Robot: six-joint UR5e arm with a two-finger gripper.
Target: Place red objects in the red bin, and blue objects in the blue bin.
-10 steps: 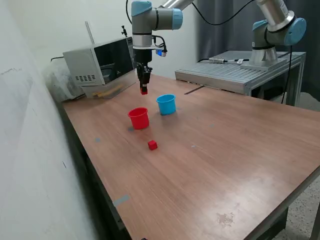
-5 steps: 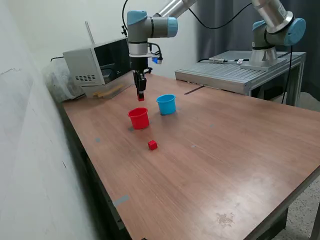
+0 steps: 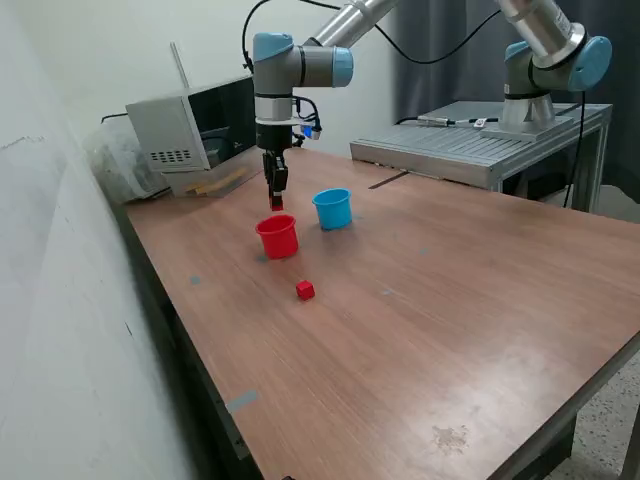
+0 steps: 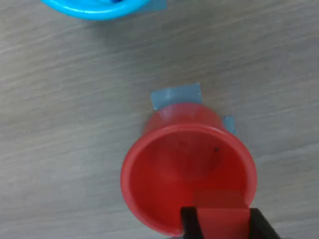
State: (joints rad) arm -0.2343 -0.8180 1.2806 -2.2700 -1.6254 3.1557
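Observation:
My gripper (image 3: 276, 203) hangs just above the red bin (image 3: 278, 237), shut on a small red cube (image 3: 276, 204). The wrist view looks straight down into the red bin (image 4: 187, 174), which looks empty inside, with the held red cube (image 4: 222, 211) between my dark fingertips (image 4: 188, 223) over its rim. The blue bin (image 3: 332, 208) stands just to the exterior view's right of the red one; its rim (image 4: 94, 7) shows in the wrist view. A second red cube (image 3: 305, 290) lies on the table nearer the camera. No blue cubes are visible on the table.
A microwave-like box (image 3: 195, 130) stands at the table's back in the exterior view's left. The base of my own arm (image 3: 545, 60) and a metal platform (image 3: 480, 140) are behind the wooden table (image 3: 420, 330). Pieces of blue tape (image 4: 175, 94) mark the bin's spot.
The gripper with the red cube has moved toward the exterior view's left and lower, now right above the red bin.

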